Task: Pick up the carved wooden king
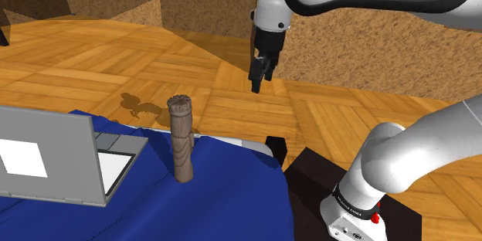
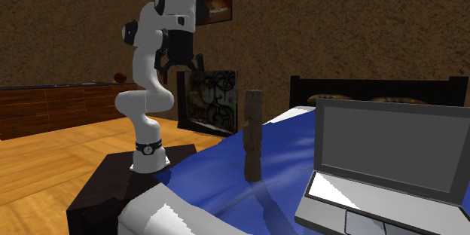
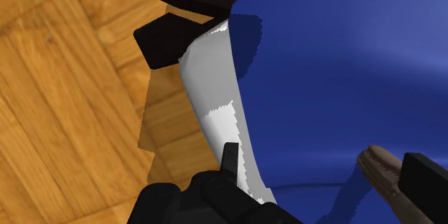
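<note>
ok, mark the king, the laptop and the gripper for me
carved king (image 1: 181, 140): shoulder view, mid-shaft of the brown figure.
laptop (image 1: 66, 162): shoulder view, grey open lid.
gripper (image 1: 261, 82): shoulder view, between the open black fingertips.

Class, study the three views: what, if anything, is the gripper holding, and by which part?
Nothing. The gripper hangs open in the air, apart from the carved wooden king, which stands upright on the blue cover.
</note>
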